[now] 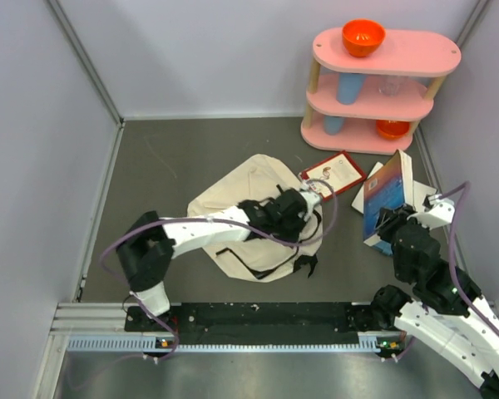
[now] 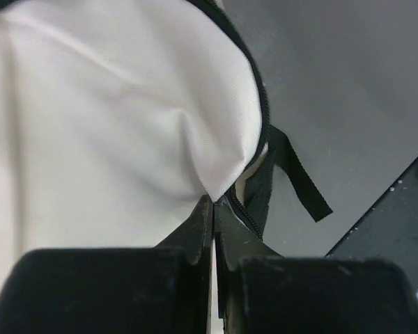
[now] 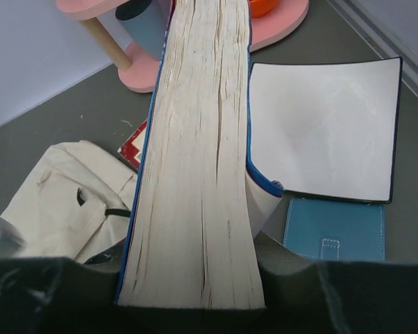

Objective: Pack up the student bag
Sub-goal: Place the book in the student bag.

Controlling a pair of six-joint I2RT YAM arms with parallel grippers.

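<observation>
the student bag (image 1: 254, 218) lies slumped on the grey worktop (image 1: 175, 166), in the middle, just ahead of the arms' bases. its black zipper trim (image 2: 265, 132) runs along the edge nearest the left wrist camera. the left tool (image 2: 213, 207) is pressed together on a fold of the cream canvas right beside that zipper, pinching the bag's edge. to the right, apart from the bag, the right tool (image 1: 389, 223) is clamped on a thick blue-covered book (image 3: 195, 174), held on edge with its page block facing the wrist camera. a red-and-white booklet (image 1: 333, 173) lies just beyond the bag, and a pink shelf (image 1: 382, 83) stands at the back right.

the step in hand looks like opening the bag, with one arm gripping the mouth and the other holding the book. next, i'd judge, the left tool needs to lift the pinched edge so the opening gapes. whether the zipper is undone far enough cannot be told. only then could the book be carried over and slid in.
</observation>
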